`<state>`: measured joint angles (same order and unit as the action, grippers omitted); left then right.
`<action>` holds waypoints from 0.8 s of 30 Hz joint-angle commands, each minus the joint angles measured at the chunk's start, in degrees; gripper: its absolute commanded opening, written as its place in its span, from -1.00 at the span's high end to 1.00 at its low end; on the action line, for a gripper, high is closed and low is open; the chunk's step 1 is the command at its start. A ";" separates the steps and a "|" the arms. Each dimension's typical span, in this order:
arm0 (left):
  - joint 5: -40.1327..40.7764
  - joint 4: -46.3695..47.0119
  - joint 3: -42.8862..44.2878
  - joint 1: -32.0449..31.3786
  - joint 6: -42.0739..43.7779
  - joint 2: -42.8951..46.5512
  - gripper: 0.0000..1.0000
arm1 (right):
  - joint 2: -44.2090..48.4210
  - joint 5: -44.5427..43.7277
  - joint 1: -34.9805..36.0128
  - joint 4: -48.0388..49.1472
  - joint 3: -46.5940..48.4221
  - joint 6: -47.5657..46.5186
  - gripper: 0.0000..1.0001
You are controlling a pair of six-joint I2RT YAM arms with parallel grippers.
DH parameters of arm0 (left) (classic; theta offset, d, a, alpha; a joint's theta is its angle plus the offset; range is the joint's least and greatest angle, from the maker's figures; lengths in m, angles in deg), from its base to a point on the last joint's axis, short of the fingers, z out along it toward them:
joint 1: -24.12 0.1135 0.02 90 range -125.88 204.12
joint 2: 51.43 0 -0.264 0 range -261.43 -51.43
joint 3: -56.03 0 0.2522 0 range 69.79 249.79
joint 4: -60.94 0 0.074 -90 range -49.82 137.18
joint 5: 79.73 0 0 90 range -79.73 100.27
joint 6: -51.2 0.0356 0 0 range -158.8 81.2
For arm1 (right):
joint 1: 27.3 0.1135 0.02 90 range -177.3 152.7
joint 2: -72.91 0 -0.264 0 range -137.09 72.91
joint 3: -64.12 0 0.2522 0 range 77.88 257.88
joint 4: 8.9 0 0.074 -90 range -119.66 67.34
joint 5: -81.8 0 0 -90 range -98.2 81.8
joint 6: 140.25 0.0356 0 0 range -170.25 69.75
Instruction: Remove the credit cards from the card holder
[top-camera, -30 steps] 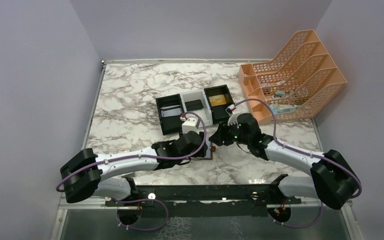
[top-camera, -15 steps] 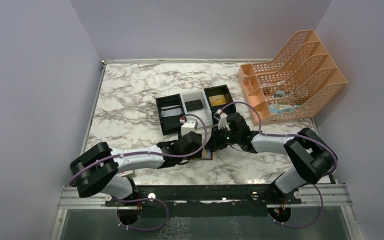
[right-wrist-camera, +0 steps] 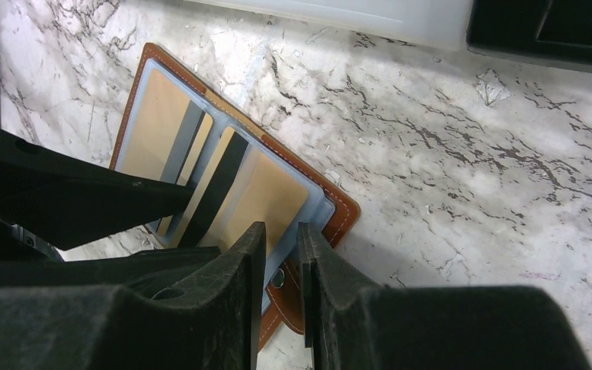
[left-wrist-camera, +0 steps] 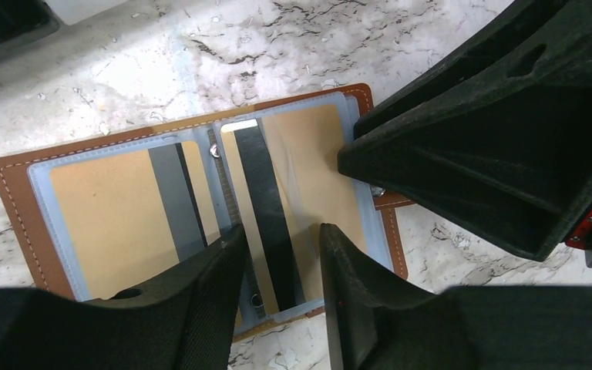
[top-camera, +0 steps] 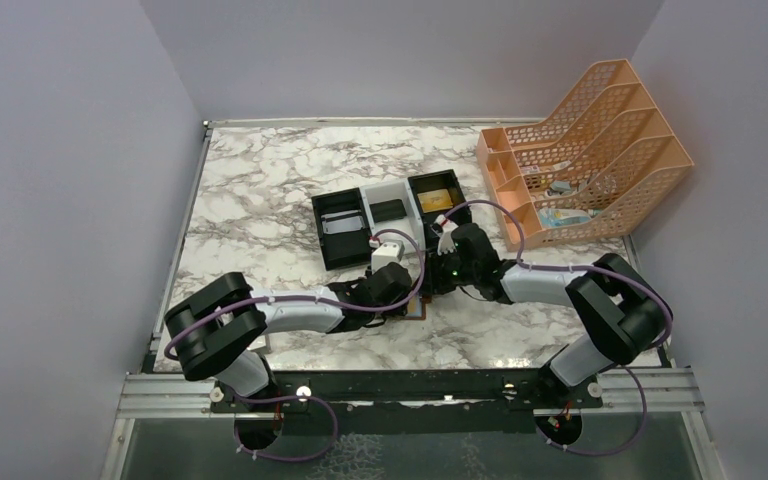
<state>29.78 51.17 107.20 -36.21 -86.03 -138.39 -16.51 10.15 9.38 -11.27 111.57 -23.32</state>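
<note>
card holder (left-wrist-camera: 15,200) open on worktop (right-wrist-camera: 470,154) beneath both claws, credit cards (left-wrist-camera: 100,223) still sleeved. left claw (left-wrist-camera: 280,231) parted above spine; right claw (right-wrist-camera: 281,231) nearly closed at holder edge, grip unclear. next: pinch card edge, slide out.

The card holder (left-wrist-camera: 11,193) is brown with pale stitching and blue-grey pockets — its credit cards (left-wrist-camera: 308,162) tan, striped black and grey — the table (left-wrist-camera: 277,38) white, grey-veined marble.

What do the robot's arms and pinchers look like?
The left arm and right arm are whitish-grey tubes between chunky black joints, with purple cables looping along them. The left gripper and right gripper have thick black wedge-shaped fingers. A tiny green light glows near the right wrist.
</note>
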 commanded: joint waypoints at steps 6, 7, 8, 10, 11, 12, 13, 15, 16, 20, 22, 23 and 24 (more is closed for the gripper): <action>-2.19 2.91 -0.42 0.22 -1.16 0.03 0.23 | -0.35 -2.17 -0.12 -1.90 0.33 -1.44 0.53; -2.13 3.00 -0.67 0.22 -1.33 0.28 0.23 | 0.02 -2.18 -0.12 -1.89 0.18 -1.53 0.52; -1.99 3.14 -0.89 0.22 -1.49 0.46 0.23 | 0.47 -2.25 -0.12 -1.90 0.07 -1.54 0.51; -1.78 3.23 -1.17 0.20 -1.72 0.96 0.24 | 1.22 -2.29 -0.13 -1.97 -0.15 -1.43 0.50; -1.80 3.51 -1.38 0.22 -1.76 1.22 0.24 | 1.74 -2.04 -0.13 -1.85 -0.24 -1.45 0.50; -2.13 4.19 -1.68 0.22 -1.51 1.59 0.24 | 2.11 -1.43 -0.15 -1.56 -0.35 -1.31 0.52; -2.71 5.31 -2.15 0.22 -1.08 1.82 0.24 | 2.59 -0.75 -0.13 -1.34 -0.46 -1.04 0.52; -3.59 6.66 -2.95 0.31 -0.76 2.40 0.24 | 3.06 0.81 -0.12 -1.19 -0.36 -0.59 0.53; -3.74 6.81 -3.11 0.35 -0.83 2.53 0.24 | 3.02 1.85 -0.12 -1.39 -0.12 -0.62 0.52; -4.21 6.86 -3.53 0.65 -1.19 3.32 0.24 | 2.15 1.30 -0.12 -2.64 0.60 -0.79 0.52; -4.21 7.18 -4.01 0.75 -1.36 3.75 0.24 | 1.35 0.18 -0.17 -3.32 0.71 -1.06 0.51; -4.17 7.25 -4.27 0.82 -1.49 3.99 0.23 | 0.80 -0.40 -0.14 -3.91 0.80 -1.37 0.51; -4.13 7.28 -4.48 0.95 -1.61 4.08 0.23 | 0.54 -0.87 -0.13 -4.38 0.92 -1.78 0.51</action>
<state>27.07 56.20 103.83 -35.82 -86.97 -136.44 -14.90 10.70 9.38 -13.17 111.55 -23.60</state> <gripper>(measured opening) 0.382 0.243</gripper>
